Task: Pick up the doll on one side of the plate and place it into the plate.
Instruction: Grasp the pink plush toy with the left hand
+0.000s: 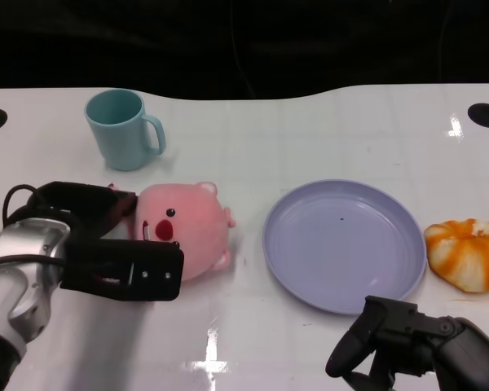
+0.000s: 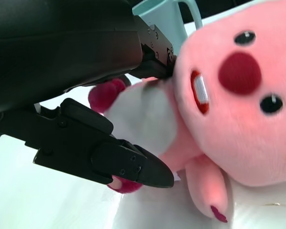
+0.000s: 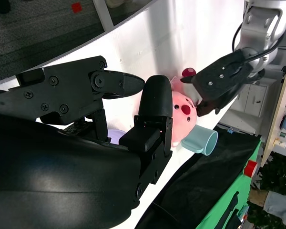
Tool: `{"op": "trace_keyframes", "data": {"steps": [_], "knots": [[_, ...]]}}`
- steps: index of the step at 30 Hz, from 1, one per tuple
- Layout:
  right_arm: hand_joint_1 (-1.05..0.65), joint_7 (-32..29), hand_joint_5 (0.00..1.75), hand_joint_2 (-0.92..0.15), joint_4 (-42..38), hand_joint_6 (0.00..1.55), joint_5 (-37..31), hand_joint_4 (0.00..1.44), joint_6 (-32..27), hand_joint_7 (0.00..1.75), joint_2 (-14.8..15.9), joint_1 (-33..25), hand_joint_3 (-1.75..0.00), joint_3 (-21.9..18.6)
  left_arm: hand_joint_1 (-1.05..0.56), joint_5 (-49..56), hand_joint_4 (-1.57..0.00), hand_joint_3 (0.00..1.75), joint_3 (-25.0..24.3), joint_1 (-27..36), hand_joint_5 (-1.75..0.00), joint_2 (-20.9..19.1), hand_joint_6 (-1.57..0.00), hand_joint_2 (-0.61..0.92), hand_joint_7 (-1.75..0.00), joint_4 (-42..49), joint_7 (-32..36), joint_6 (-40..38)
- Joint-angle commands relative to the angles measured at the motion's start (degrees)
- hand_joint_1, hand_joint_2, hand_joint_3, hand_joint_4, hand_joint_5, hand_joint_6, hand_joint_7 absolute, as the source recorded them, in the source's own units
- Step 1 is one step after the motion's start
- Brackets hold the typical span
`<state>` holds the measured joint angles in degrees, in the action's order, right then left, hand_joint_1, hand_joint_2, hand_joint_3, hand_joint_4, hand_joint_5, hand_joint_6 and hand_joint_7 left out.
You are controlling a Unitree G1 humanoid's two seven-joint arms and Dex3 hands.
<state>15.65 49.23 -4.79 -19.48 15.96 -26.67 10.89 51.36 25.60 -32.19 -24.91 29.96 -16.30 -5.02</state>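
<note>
A pink plush doll (image 1: 187,232) lies on the white table just left of the lavender plate (image 1: 342,305). My left hand (image 1: 106,244) wraps it from the left, one finger behind its head and another across its front. In the left wrist view the doll (image 2: 238,95) fills the gap between my fingers (image 2: 109,157), which touch its cheek and foot. My right hand (image 1: 407,342) hovers near the table's front edge below the plate, fingers closed and holding nothing. The right wrist view shows the doll (image 3: 183,112) far off, with my left hand (image 3: 224,78) on it.
A teal mug (image 1: 122,129) stands behind the doll at the back left. An orange and white plush (image 1: 469,252) lies right of the plate. The table's far edge runs along the dark background.
</note>
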Motion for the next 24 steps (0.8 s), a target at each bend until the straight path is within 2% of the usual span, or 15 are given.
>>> {"op": "trace_keyframes", "data": {"steps": [1, 11, 13, 14, 15, 16, 17, 18, 19, 20, 21, 22, 23, 24], "knots": [[-0.26, -0.1, 1.6, -0.92, 1.3, 0.58, 0.3, 0.65, -0.7, 1.31, 0.4, -0.3, -0.36, -0.5, -0.72, -0.3, -0.25, 0.03, 1.8, -2.4, -0.2, 0.8, -0.35, 0.92, -0.01, 6.8, 1.3, 0.5], [-0.27, -0.2, 1.59, -0.92, 2.1, 0.59, 0.4, 0.65, -0.6, 1.31, 0.5, -1.2, -0.35, -0.6, -0.65, -2.0, -0.3, 0.03, 6.2, -6.2, -0.14, 5.5, -0.42, 0.92, -0.02, 23.0, 6.7, 4.3], [-0.27, -0.2, 1.59, -0.92, 2.4, 0.59, 0.4, 0.65, -0.9, 1.31, 0.4, -1.2, -0.35, -0.5, -0.51, -3.3, -0.6, 0.05, 6.2, -6.2, -0.16, 6.4, -0.69, 0.92, -0.04, 25.5, 8.3, 5.6], [-0.27, -0.2, 1.59, -0.92, 2.5, 0.59, 0.3, 0.65, -1.2, 1.31, 0.4, -1.2, -0.35, -0.4, -0.49, -4.3, -0.68, 0.05, 5.8, -6.0, -0.15, 6.8, -0.75, 0.92, -0.04, 26.6, 9.9, 6.6], [-0.27, -0.2, 1.59, -0.92, 2.6, 0.59, 0.2, 0.65, -1.5, 1.31, 0.5, -1.1, -0.35, -0.3, -0.43, -5.0, -0.89, 0.03, 5.5, -5.7, -0.22, 7.1, -0.94, 0.89, -0.08, 27.5, 11.9, 7.7], [-0.27, -0.2, 1.59, -0.92, 2.7, 0.59, 0.2, 0.65, -1.6, 1.31, 0.5, -1.0, -0.35, -0.3, -0.4, -5.4, -0.96, 0.02, 5.4, -5.4, -0.33, 7.1, -1.06, 0.88, -0.06, 28.2, 14.1, 8.7], [-0.27, -0.2, 1.59, -0.92, 2.7, 0.59, 0.2, 0.66, -1.7, 1.31, 0.5, -0.9, -0.35, -0.2, -0.38, -5.7, -0.93, 0.01, 5.4, -4.9, -0.62, 7.0, -1.16, 0.86, -0.05, 28.6, 16.3, 9.8], [-0.27, -0.2, 1.6, -0.92, 2.6, 0.59, 0.2, 0.66, -1.6, 1.31, 0.5, -0.9, -0.35, -0.3, -0.33, -5.8, -0.78, 0.03, 5.5, -4.5, -1.27, 6.7, -1.1, 0.89, -0.44, 28.7, 17.9, 10.3], [-0.27, -0.2, 1.6, -0.92, 2.5, 0.59, 0.3, 0.66, -1.4, 1.31, 0.5, -0.9, -0.35, -0.3, -0.3, -6.0, -0.71, 0.08, 5.5, -4.1, -1.5, 6.6, -0.94, 0.9, -0.74, 28.8, 19.5, 10.8], [-0.27, -0.2, 1.6, -0.92, 2.4, 0.59, 0.3, 0.66, -1.3, 1.31, 0.5, -0.9, -0.35, -0.4, -0.26, -6.3, -0.7, 0.13, 5.4, -3.7, -1.62, 6.4, -0.88, 0.91, -0.79, 28.7, 20.8, 11.1], [-0.27, -0.2, 1.6, -0.92, 2.3, 0.59, 0.3, 0.66, -1.3, 1.31, 0.5, -0.8, -0.35, -0.4, -0.22, -6.8, -0.7, 0.19, 5.0, -3.2, -1.7, 6.2, -0.86, 0.91, -0.76, 28.6, 22.4, 11.7], [-0.27, -0.2, 1.6, -0.92, 2.3, 0.59, 0.3, 0.66, -1.2, 1.31, 0.5, -0.8, -0.35, -0.5, -0.2, -7.2, -0.73, 0.23, 4.7, -2.7, -1.72, 6.1, -0.77, 0.91, -0.99, 28.5, 24.3, 12.3], [-0.27, -0.3, 1.59, -0.92, 2.3, 0.6, 0.4, 0.66, -1.2, 1.31, 0.4, -0.9, -0.35, -0.6, -0.19, -7.7, -0.76, 0.25, 4.2, -2.0, -1.73, 5.9, -0.73, 0.91, -1.13, 28.2, 26.6, 13.2], [-0.26, -0.3, 1.59, -0.92, 2.2, 0.59, 0.6, 0.66, -1.0, 1.31, 0.3, -1.0, -0.35, -0.7, -0.2, -8.4, -0.83, 0.3, 3.7, -1.4, -1.74, 5.9, -0.65, 0.9, -1.48, 27.9, 28.5, 13.9]]}}
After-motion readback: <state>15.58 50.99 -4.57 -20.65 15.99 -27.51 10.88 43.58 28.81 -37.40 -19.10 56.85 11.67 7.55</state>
